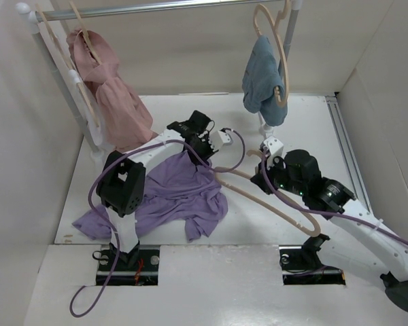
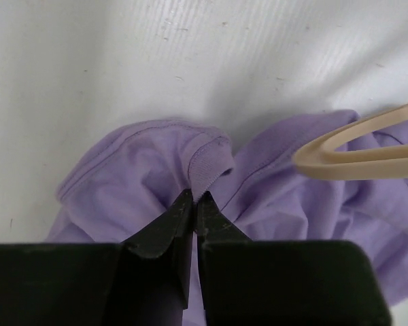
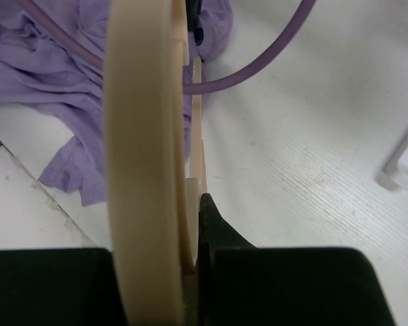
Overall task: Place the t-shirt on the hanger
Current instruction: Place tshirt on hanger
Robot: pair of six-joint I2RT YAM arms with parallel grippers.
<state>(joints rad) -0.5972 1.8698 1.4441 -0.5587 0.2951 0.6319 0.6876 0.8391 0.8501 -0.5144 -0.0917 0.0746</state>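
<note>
1. Left arm: the base sits at the near-left edge of the table (image 1: 306, 129). The elbow is raised over the t-shirt (image 1: 180, 193), and the forearm reaches away toward the garment's far edge, wrist pitched down.
2. Left end effector (image 2: 196, 202): the jaws are pinched together on the ribbed collar of the t-shirt, with the fabric bunched up between the tips.
3. T-shirt: it lies crumpled on the table at left-centre, mostly under the left arm, with one sleeve trailing toward the near-left.
4. Right arm: the elbow is swung out to the far right, and the forearm comes back toward centre, well above the table.
5. Right end effector (image 3: 190, 204): it is clamped on the hanger (image 3: 143, 136). One dark finger (image 3: 214, 234) presses against the hanger's side; the other is hidden behind the wood.
6. Hanger: it runs diagonally from the shirt's right edge toward the right arm's base. One arm tip hovers above the purple fabric just beside the pinched collar.
7. Background: a pink garment (image 1: 112, 95) and a blue garment (image 1: 262, 81) hang from the rail (image 1: 156, 7).
</note>
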